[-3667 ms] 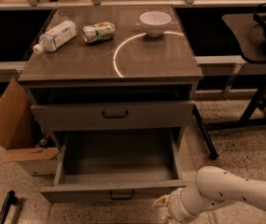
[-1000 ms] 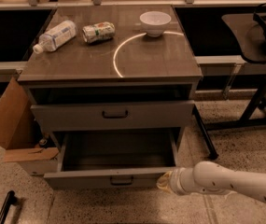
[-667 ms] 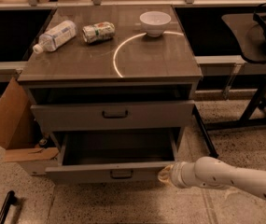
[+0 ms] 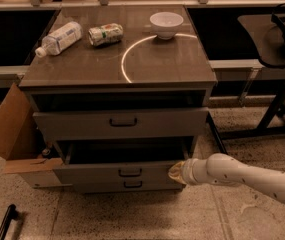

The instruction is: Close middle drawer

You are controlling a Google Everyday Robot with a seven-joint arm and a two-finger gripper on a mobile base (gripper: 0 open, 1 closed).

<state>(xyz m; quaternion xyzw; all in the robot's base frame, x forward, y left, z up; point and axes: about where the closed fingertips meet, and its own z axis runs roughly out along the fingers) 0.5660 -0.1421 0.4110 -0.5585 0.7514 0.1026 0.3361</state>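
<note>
The middle drawer (image 4: 117,171) is a low grey front with a small dark centre handle, second from the top of the grey cabinet. It stands out only a little, with a dark gap above it. My gripper (image 4: 176,172) is at the right end of the drawer front, pressed against it, at the tip of my white arm that comes in from the lower right. The top drawer (image 4: 122,123) sits above with a taller front. The bottom drawer's handle (image 4: 132,184) shows just below the middle one.
On the cabinet top lie a plastic bottle (image 4: 59,38), a crushed can (image 4: 105,34) and a white bowl (image 4: 166,23). An open cardboard box (image 4: 13,129) stands left of the cabinet. A black chair frame (image 4: 277,109) stands to the right.
The middle drawer has slid far back into the cabinet. My gripper has moved down and inward with the drawer front, staying at its right end.
</note>
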